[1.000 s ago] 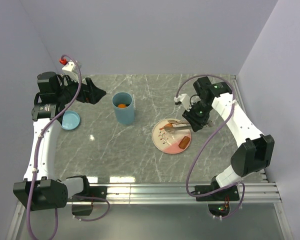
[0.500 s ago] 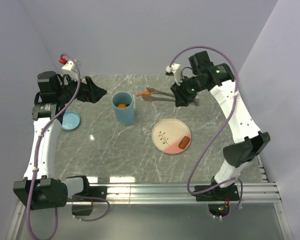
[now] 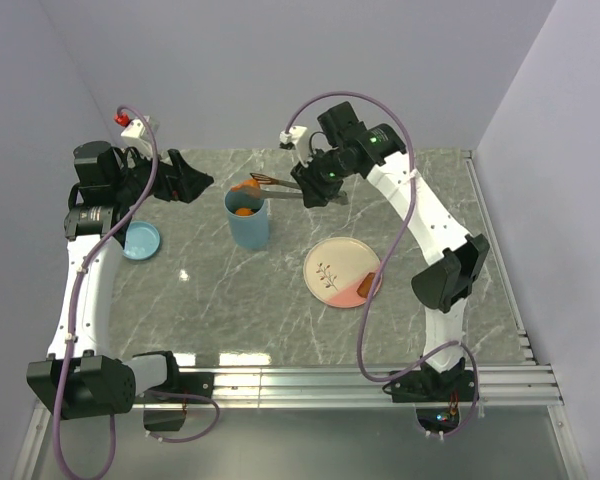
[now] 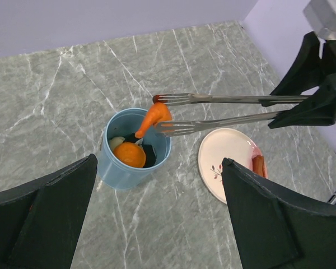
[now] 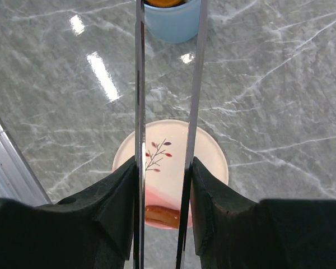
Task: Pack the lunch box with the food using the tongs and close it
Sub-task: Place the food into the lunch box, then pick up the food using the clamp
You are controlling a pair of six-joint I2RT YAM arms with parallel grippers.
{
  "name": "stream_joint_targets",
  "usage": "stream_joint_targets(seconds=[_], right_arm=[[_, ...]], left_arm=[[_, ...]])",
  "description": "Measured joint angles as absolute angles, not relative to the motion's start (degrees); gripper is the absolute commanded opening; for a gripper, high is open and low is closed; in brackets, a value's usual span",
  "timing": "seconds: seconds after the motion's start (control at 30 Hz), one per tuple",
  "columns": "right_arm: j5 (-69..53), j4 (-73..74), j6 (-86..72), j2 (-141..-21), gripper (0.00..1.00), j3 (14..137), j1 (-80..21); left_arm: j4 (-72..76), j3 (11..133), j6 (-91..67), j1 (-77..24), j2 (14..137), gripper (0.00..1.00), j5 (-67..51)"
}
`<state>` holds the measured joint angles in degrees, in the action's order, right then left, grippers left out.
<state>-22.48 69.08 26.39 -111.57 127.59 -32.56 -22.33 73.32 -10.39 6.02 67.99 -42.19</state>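
The marble table (image 3: 240,300) carries everything. The right gripper (image 3: 315,185) has its jaws squeezed around the tongs (image 3: 285,185), pressing the two metal arms toward each other. The left gripper (image 3: 185,180) hangs empty to the left of the lunch box (image 3: 248,225), jaws spread wide.

The box stands upright and open, left of centre. The pink plate (image 3: 335,262) lies near its right, and the blue lid (image 3: 141,241) sits well apart to the left.

The tongs reach level over the box, tips pinching the chilli piece (image 4: 152,117) above the rim's edge rather than the middle. A good drop likely means moving the tips a little further over the opening, dipping them, then easing the squeeze slowly so the piece clears the rim and settles beside the orange round (image 4: 129,154). The sausage (image 3: 368,286) lies on the plate, not yet packed.
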Motion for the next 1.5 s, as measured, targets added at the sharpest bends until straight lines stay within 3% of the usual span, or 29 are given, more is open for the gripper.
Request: stream_joint_targets(seconds=[0.33, 0.4, 0.53, 0.83, 1.07, 1.5], right_arm=[[-21.93, 66.3, 25.36, -114.1, 0.44, 127.55, -33.19], [-21.93, 66.19, 25.17, -114.41, 0.53, 127.55, -33.32], [-21.87, 65.56, 24.93, -114.52, 0.58, 127.55, -33.41], [-21.8, 64.82, 25.08, -113.27, 0.57, 126.61, -33.52], [-22.2, 67.94, 28.62, -101.6, 0.54, 114.3, -31.59], [-19.64, 76.49, 40.53, -79.66, 0.51, 84.05, -14.7]], left_arm=[[-22.31, 73.32, -10.11, 6.13, 67.99, 1.0, -41.76], [-22.35, 73.32, -9.91, 6.13, 67.99, 0.99, -41.65], [-22.52, 73.32, -9.72, 6.13, 67.99, 0.99, -41.34], [-22.94, 73.32, -9.45, 6.13, 67.99, 0.99, -41.28], [-23.99, 73.32, -8.12, 6.17, 67.88, 0.99, -41.3], [-24.58, 72.2, -7.6, 6.17, 64.31, 0.99, -42.81]])
